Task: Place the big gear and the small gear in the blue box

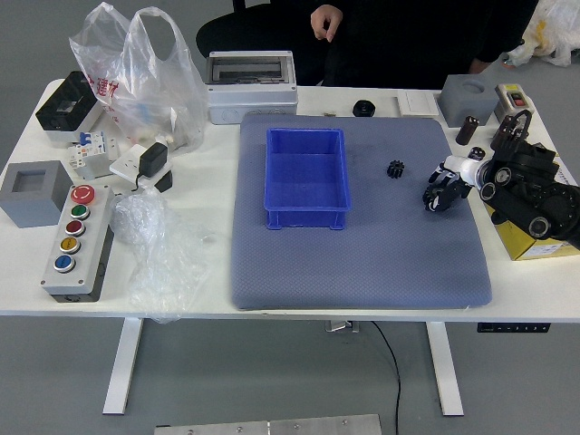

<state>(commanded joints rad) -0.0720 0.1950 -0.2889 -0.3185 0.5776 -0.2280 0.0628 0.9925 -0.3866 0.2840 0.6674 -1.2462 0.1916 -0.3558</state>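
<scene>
Opposite the red-lettered bag point(156, 98), the right hand point(458, 173) reaches the big gear point(434, 200).
</scene>
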